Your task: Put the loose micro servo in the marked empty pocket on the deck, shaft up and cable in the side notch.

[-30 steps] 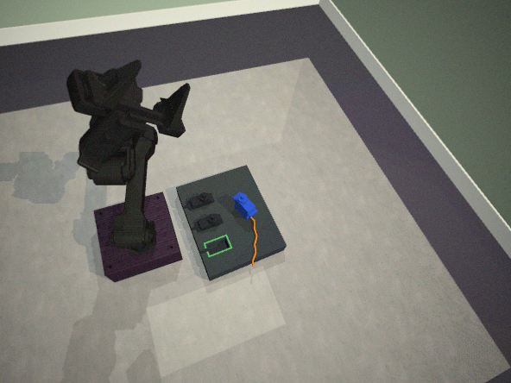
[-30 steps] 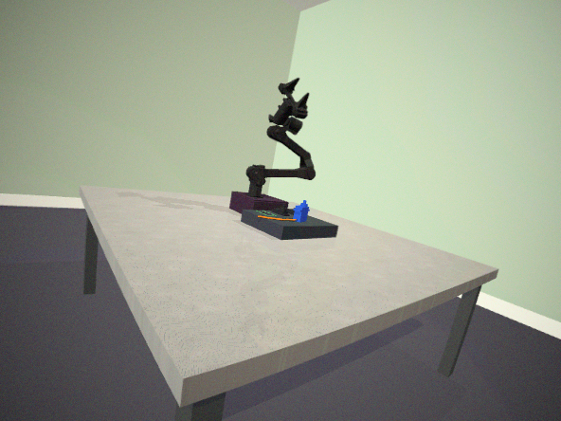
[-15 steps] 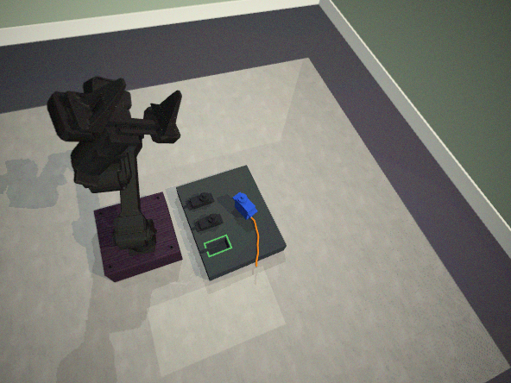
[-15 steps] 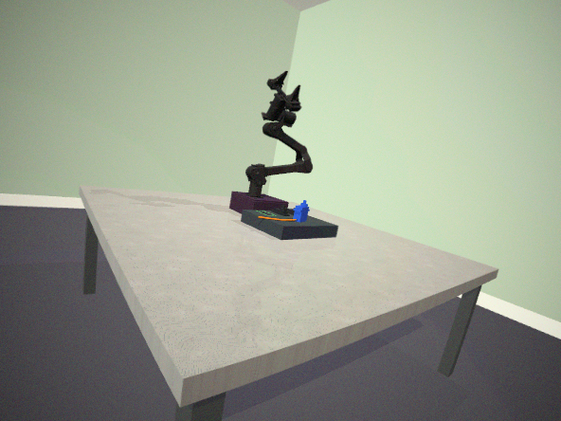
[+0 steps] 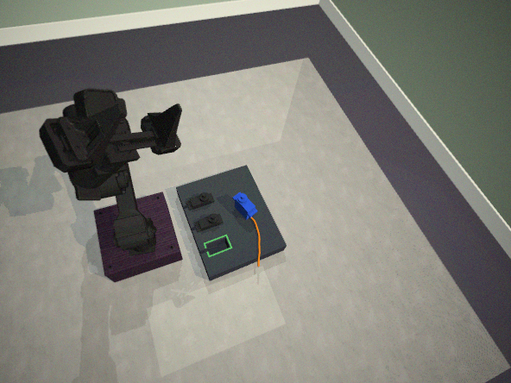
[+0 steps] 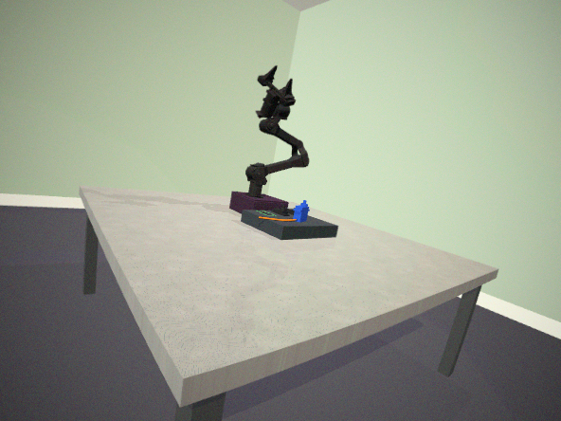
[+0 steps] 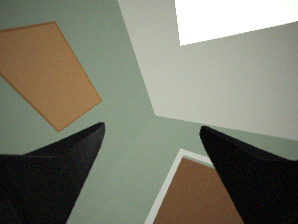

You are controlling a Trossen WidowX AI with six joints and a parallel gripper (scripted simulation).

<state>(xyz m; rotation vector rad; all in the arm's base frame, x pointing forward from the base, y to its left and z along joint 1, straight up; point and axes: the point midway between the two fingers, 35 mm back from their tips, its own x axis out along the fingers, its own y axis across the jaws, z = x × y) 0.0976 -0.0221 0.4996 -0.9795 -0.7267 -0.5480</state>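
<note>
The loose blue micro servo (image 5: pixel 244 206) (image 6: pixel 300 212) stands upright on top of the dark deck (image 5: pixel 239 255) (image 6: pixel 310 232), toward the side away from the arm, with its shaft end up. Its orange cable (image 5: pixel 259 241) (image 6: pixel 277 219) runs across the deck and past its edge in the top view. The green outline (image 5: pixel 220 252) marks the pocket, which is empty, near the deck's side facing the arm. My gripper (image 5: pixel 148 104) (image 6: pixel 283 74) (image 7: pixel 153 128) is open and empty, high above the table, fingers pointing upward, well away from the servo.
Two dark servos (image 5: pixel 200 201) (image 5: pixel 209 222) sit in the deck in a row with the marked pocket. The arm stands on a purple base block (image 5: pixel 108 241) (image 6: pixel 242 203) beside the deck. The wrist view shows only walls, ceiling and coloured panels beyond the fingers.
</note>
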